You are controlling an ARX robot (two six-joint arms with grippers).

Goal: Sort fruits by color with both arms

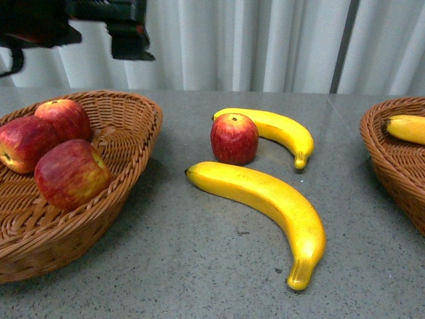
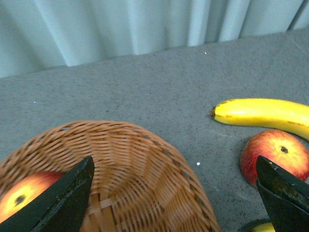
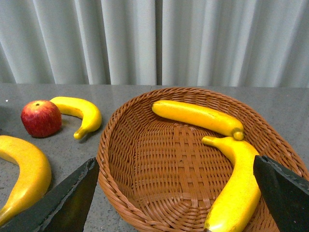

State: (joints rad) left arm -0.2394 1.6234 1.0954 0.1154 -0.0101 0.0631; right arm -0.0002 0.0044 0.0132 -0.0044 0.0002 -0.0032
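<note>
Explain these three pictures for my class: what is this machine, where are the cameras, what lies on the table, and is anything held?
It is a robot with two black arms, each ending in a two-fingered gripper. One camera looks forward from its body; one sits on each wrist. On the grey table lie a glossy red apple and two long curved yellow bananas, one nearer, one behind the apple. The brown wicker basket on its left holds three more red apples; the matching right basket holds two bananas. The left gripper and right gripper are open, holding nothing.
</note>
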